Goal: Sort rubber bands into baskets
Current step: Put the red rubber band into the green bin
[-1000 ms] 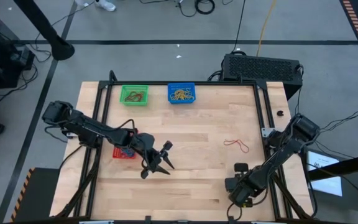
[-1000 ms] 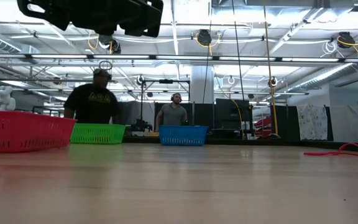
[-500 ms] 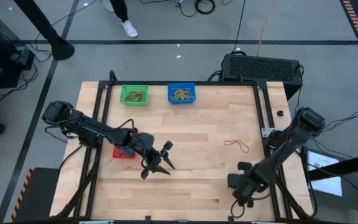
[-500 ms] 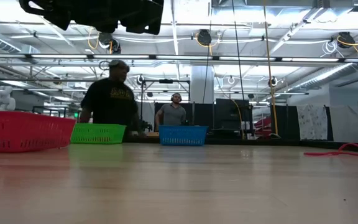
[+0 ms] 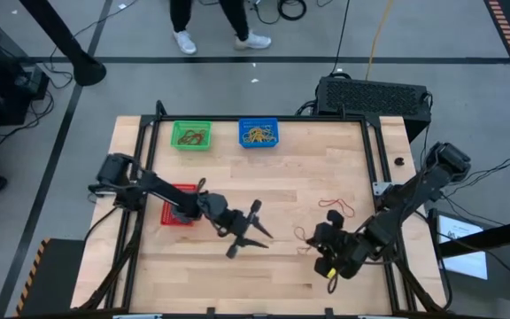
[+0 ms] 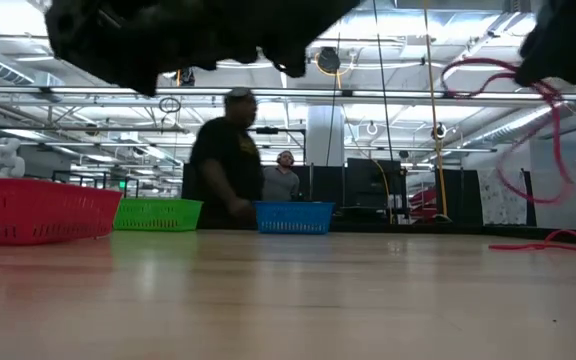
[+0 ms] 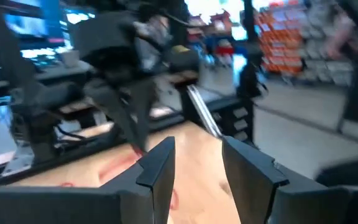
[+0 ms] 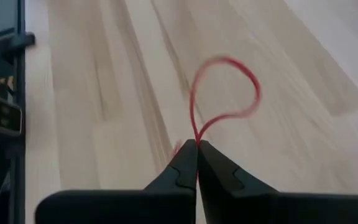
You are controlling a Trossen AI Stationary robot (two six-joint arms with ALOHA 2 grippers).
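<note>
Above the tabletop (image 5: 282,177), the right pincer (image 8: 196,149) is pinched tight on a red rubber band (image 8: 225,93).
Another red band (image 5: 336,206) lies nearby; the left pincer (image 5: 248,232) hangs parted beside the red basket (image 5: 181,206).

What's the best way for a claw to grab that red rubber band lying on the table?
Probably from straight above, pinching the raised arc of the red rubber band: it lies mostly flat on the table, one loop arching up. The left claw is open.
</note>
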